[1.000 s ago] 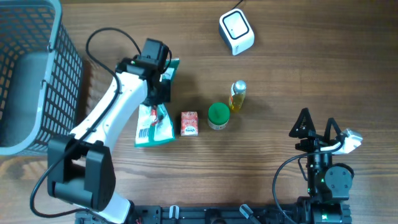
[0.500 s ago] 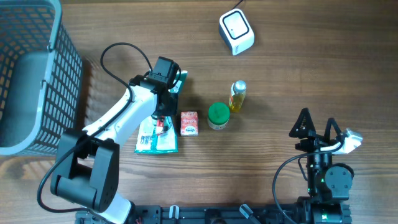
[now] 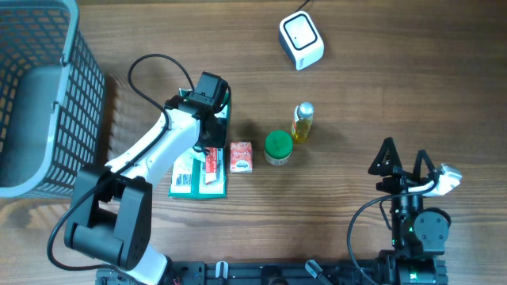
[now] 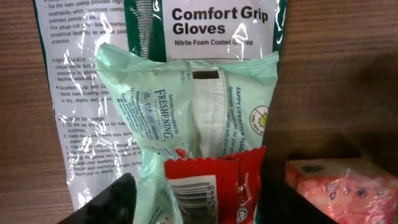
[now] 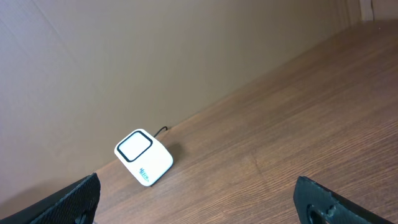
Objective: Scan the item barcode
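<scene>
Even warm light, soft shadows, sharp focus.

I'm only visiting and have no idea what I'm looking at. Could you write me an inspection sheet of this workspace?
Surface: wooden table, no spills seen.
Job's things: white barcode scanner at the far edge; red packet showing a barcode, lying on a wet wipes pack and a Comfort Grip Gloves bag.
Clutter: small red carton, green-lidded jar, yellow bottle, grey mesh basket at the left.
Grippers: left gripper open over the red packet; right gripper open, empty, away from the items.
Cables: black cable looping by the left arm; scanner lead.
Surroundings: plain beige wall.
</scene>
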### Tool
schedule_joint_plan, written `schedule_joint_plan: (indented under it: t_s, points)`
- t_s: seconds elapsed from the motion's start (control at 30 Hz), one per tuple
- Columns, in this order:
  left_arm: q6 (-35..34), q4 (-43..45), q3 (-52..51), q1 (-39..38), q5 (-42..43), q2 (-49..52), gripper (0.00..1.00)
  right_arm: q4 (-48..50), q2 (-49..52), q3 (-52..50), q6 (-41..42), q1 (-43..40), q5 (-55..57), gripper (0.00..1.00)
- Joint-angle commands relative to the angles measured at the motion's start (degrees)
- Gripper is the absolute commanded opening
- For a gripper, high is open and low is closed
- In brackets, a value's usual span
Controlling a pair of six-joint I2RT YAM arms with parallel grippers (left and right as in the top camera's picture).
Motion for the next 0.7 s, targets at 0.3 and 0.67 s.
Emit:
schedule_joint_plan:
  t_s: [0.3,0.67]
  points:
    - [0.70,-6.80,13.79,5.09,-0.76,-7.54,0.91,0.20,0.00,-0.02,-0.22,0.28,-0.55,1.00]
    - [-1.66,-7.41,14.43,19.02,-0.74,-11.56,1.00,0.20,0.00,-0.02,-0.20,0.31,-0.52,1.00]
